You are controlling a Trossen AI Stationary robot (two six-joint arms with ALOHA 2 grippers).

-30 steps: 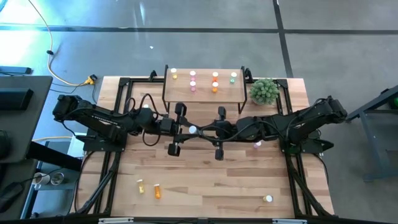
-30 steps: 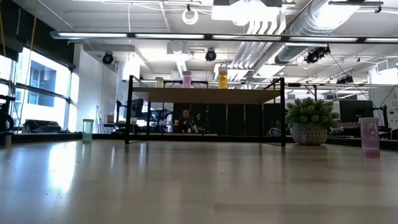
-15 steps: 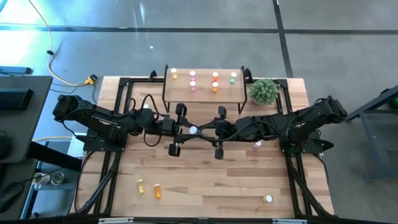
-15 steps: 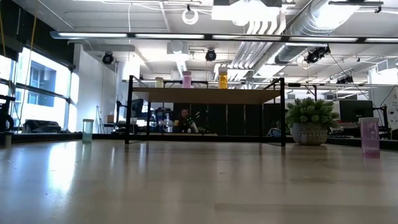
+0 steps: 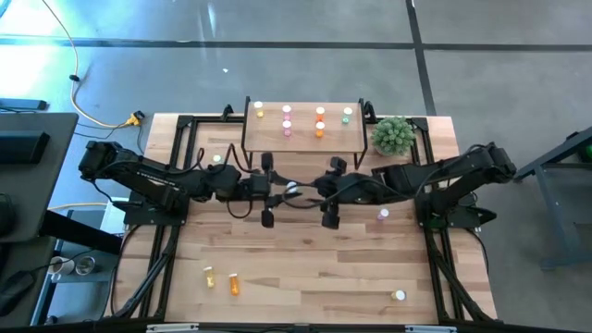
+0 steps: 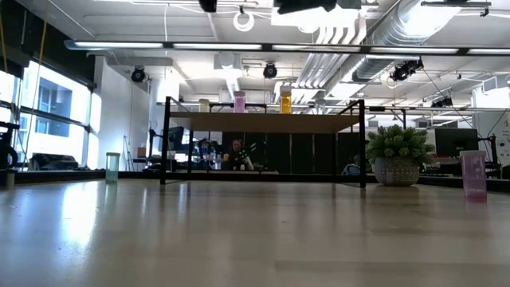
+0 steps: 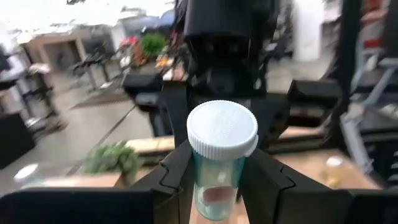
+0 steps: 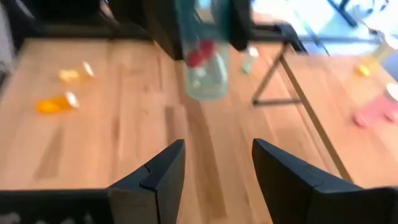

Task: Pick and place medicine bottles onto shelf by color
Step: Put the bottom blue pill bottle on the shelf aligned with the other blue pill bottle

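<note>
**Handover done above the table's middle**

Right gripper [image 5: 309,188] has let go and now gapes empty; left gripper [image 7: 217,180] clamps the green bottle [image 7: 221,158], ready to hand it back to the right gripper.

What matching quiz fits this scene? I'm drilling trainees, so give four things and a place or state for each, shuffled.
1. green bottle
2. plant
3. orange bottle
4. right gripper

a. fingers open, holding nothing
b. lying on the table, far from the shelf
c. clamped in the left gripper
d. standing beside the shelf's end

Pairs: 1-c, 2-d, 3-b, 4-a
</note>
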